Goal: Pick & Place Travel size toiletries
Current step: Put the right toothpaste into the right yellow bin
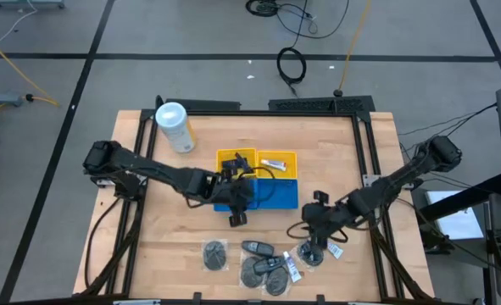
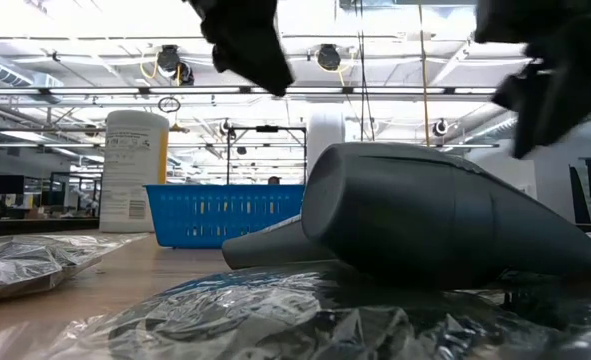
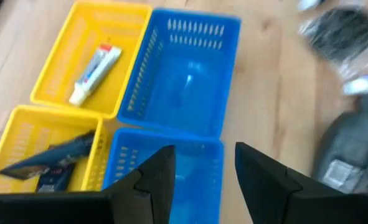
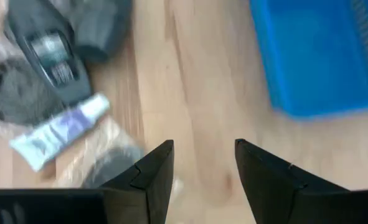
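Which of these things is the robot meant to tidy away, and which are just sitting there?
For the job:
- white tube in a yellow tray
- dark packets in the other yellow tray
- grey clear-wrapped round pieces at the table's front
- small white and purple tubes
- dark grey pieces

Just sitting there:
- white canister
- cables on the floor

On the table are sitting 2 yellow trays (image 3: 87, 37) and 2 blue trays (image 3: 190, 68). 1 white tube (image 3: 95, 73) is lying in a yellow tray and 2 dark packets (image 3: 53, 163) in the other. 1 white canister (image 1: 174, 126) is standing nearby. About 4 clear-wrapped grey discs (image 1: 214, 253) and 2 dark pieces (image 1: 257, 247) are lying at the front edge, the pile overlapping, with 2 purple-labelled tubes (image 4: 59, 132) showing among them.
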